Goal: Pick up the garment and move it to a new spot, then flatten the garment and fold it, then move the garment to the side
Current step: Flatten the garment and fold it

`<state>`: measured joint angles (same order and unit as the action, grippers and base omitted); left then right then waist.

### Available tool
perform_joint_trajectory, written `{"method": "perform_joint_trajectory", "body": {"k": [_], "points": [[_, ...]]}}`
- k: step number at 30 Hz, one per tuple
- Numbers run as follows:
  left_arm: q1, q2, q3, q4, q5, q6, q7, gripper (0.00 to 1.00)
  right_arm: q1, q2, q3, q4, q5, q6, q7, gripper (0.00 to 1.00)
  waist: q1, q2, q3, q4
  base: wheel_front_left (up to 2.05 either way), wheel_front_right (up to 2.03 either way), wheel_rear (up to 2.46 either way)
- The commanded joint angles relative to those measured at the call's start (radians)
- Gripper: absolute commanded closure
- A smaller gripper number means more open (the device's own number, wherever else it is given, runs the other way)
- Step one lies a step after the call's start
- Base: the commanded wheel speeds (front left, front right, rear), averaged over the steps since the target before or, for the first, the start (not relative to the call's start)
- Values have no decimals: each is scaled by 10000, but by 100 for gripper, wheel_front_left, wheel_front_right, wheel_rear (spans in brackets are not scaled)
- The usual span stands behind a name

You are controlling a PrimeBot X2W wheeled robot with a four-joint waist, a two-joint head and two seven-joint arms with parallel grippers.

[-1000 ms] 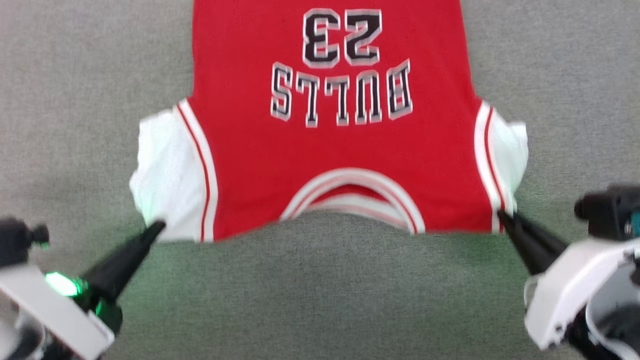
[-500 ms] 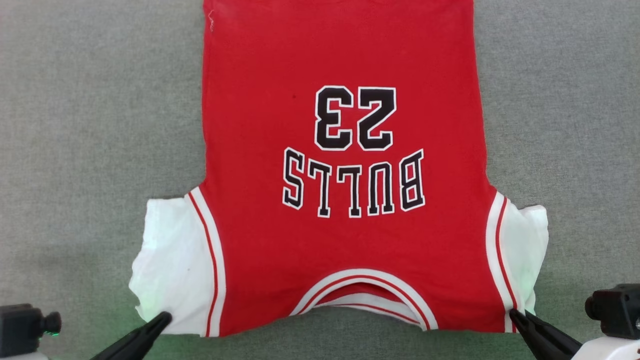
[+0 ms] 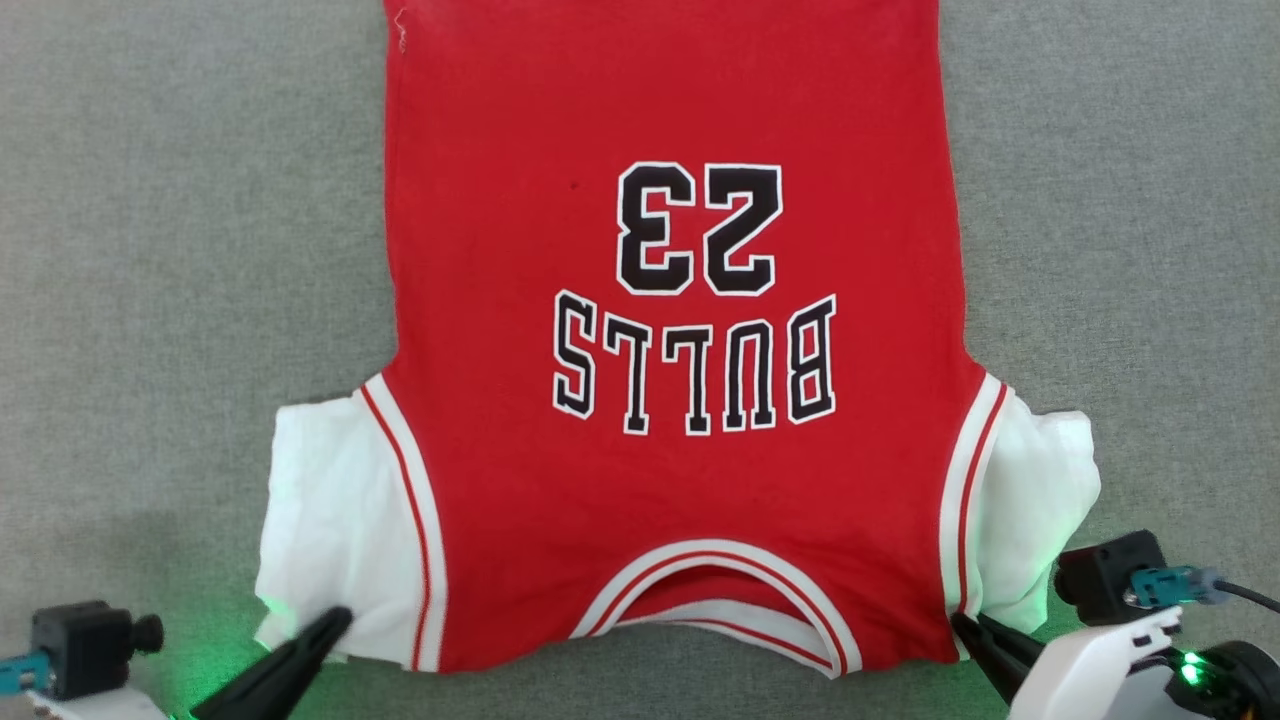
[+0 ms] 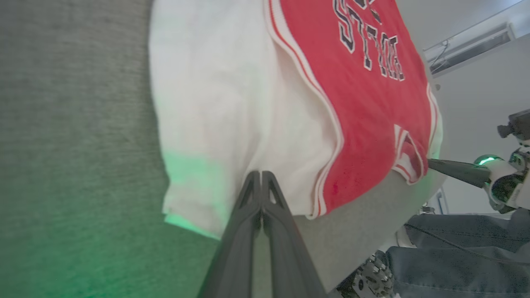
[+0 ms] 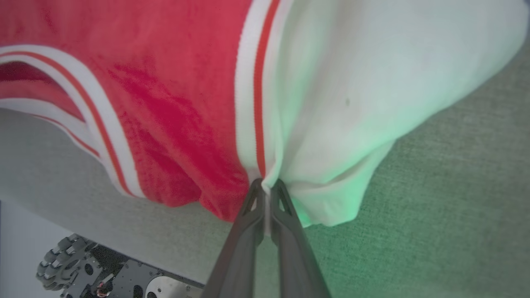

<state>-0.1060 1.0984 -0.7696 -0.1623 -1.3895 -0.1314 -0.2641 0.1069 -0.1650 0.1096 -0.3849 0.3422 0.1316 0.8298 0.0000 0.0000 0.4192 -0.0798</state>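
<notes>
One red jersey-style T-shirt [image 3: 660, 450], with white short sleeves, striped trim and a black 23, lies flat on a grey woven cloth surface [image 3: 150, 250], collar nearest both sets of fingers and hem farthest from them. Left gripper [image 3: 335, 620]: dark fingers pressed together, tips over the near white sleeve corner; whether cloth is caught between them cannot be told. Right gripper [image 3: 965, 628]: fingers closed, pinching the bunched seam where the trim meets the other sleeve.

We see the red jersey T-shirt [image 3: 500, 250] lying flat and face up on the grey cloth surface [image 3: 180, 250], collar nearest us, its black "BULLS" and 23 reading upside down. Its white short sleeves, edged with striped trim, bunch slightly at either side.
</notes>
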Motion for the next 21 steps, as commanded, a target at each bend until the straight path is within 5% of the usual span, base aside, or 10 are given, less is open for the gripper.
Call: {"method": "perform_joint_trajectory", "body": {"k": [1,9,10,11,12,16,21], "points": [[-196,-235,3,418,197,14,5,100,-195,-53,233,594,-192,-16,-251,100,0,0,6,15,0,0,0],[-391,-539,-200,1175,458,22,8,100,-601,-195,915,1948,-755,-18,-1192,100,0,0,-9,-72,0,0,0],[-367,-530,-173,1258,457,25,8,100,-644,-173,1003,1924,-764,-18,-1294,85,0,0,-27,-123,0,0,0],[-337,-529,-135,1312,464,28,8,100,-709,-168,1020,1819,-814,-16,-1432,58,0,0,-48,-174,0,0,0],[-319,-559,-79,1299,428,28,8,100,-739,-167,970,1664,-891,-16,-1539,0,0,0,-63,-215,0,0,0],[-165,-517,111,1090,460,23,7,100,-281,-311,654,603,-1175,-16,-1292,0,0,0,-90,-313,0,0,0],[-242,-472,298,824,686,19,7,100,421,159,70,-2117,-875,-16,117,0,0,0,108,-130,0,0,0]]}}
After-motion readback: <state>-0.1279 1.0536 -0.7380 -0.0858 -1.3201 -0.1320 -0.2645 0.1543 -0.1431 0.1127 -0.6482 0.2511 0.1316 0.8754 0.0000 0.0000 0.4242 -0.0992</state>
